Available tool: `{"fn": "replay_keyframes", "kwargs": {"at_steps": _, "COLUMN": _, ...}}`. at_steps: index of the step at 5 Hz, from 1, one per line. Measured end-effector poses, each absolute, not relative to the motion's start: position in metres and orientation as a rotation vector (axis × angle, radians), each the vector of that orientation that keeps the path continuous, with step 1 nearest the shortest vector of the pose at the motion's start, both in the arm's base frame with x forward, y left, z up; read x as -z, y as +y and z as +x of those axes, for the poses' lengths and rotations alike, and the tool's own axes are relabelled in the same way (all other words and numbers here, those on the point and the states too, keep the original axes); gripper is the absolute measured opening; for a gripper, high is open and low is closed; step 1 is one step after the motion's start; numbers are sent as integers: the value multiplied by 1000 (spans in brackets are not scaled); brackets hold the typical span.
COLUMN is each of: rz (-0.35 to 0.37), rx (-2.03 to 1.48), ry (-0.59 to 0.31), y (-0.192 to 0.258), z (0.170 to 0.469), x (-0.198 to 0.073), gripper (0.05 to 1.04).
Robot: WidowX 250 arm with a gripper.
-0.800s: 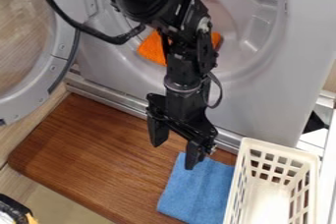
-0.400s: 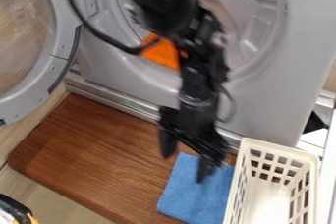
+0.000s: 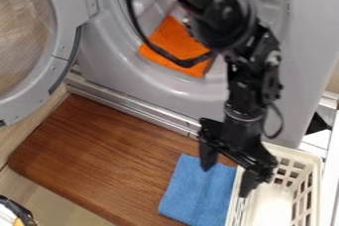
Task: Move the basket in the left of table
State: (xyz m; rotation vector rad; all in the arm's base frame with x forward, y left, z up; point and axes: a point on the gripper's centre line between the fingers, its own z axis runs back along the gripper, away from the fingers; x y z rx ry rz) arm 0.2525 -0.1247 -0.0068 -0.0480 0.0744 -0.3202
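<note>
As we list what lies here, we enter one black gripper (image 3: 226,182), fingers spread apart; one cream lattice basket (image 3: 315,170), at the view's lower right, partly behind the gripper and extending to its right, one finger overlapping its left rim; one blue cloth (image 3: 197,195), just beside the basket
</note>
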Motion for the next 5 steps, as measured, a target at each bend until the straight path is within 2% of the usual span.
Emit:
{"fn": "replay_keyframes", "kwargs": {"at_steps": 2, "rz": -49, "rx": 244, "ry": 46, "y": -140, "z": 259, "x": 34, "gripper": 1000}}
{"fn": "replay_keyframes", "kwargs": {"at_steps": 3, "rz": -42, "rx": 214, "ry": 32, "y": -138, "z": 258, "x": 46, "gripper": 941}}
{"fn": "replay_keyframes", "kwargs": {"at_steps": 4, "rz": -48, "rx": 197, "ry": 8, "y": -139, "z": 262, "x": 52, "gripper": 709}}
{"fn": "replay_keyframes", "kwargs": {"at_steps": 5, "rz": -40, "rx": 180, "ry": 11, "y": -138, "z": 262, "x": 52, "gripper": 404}}
